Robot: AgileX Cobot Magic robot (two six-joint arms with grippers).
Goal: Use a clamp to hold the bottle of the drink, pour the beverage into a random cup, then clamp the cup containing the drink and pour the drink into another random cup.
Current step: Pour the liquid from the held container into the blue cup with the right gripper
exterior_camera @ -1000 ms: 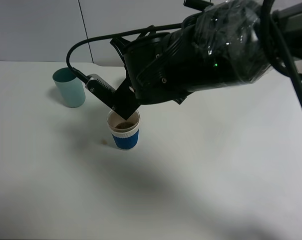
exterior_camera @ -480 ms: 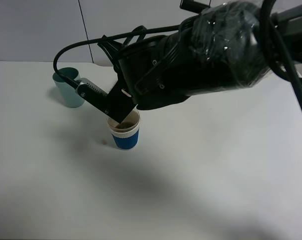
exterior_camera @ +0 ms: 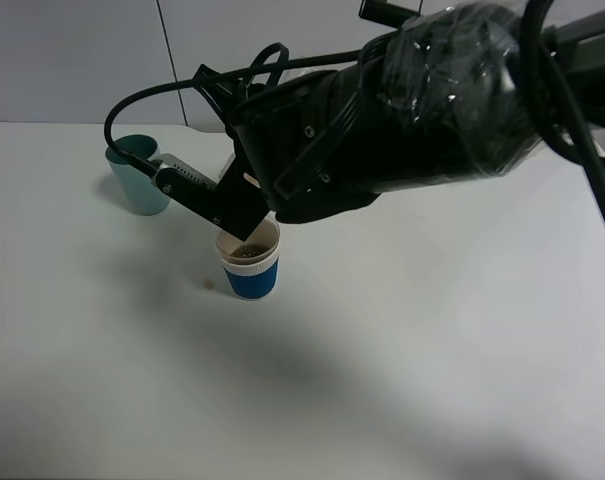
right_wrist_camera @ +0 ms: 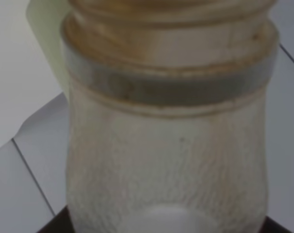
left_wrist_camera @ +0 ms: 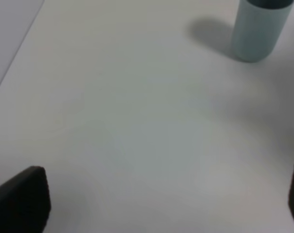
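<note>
The right clamp (exterior_camera: 237,212), on its bulky black wrapped arm, reaches across to the left and hangs tilted just over the blue-sleeved cup (exterior_camera: 252,275). Dark brown beverage (exterior_camera: 248,250) lies in that cup. The arm hides the bottle in the high view. In the right wrist view the translucent whitish bottle (right_wrist_camera: 166,145) fills the picture, held in the shut gripper, wide neck pointing away. The teal cup (exterior_camera: 137,185) stands upright at the back left, and also appears as the teal cup (left_wrist_camera: 261,29) in the left wrist view. The left gripper (left_wrist_camera: 156,199) is open over bare table.
White table (exterior_camera: 432,340) all round, with a grey wall behind it. A small brown spot (exterior_camera: 208,285) marks the table left of the blue-sleeved cup. A pale green shape (right_wrist_camera: 42,43) shows behind the bottle. The black cable (exterior_camera: 132,105) loops above the teal cup.
The right arm has swung left with the bottle. Its grey housing now overlaps the teal cup's right side. Both cups stay put.
</note>
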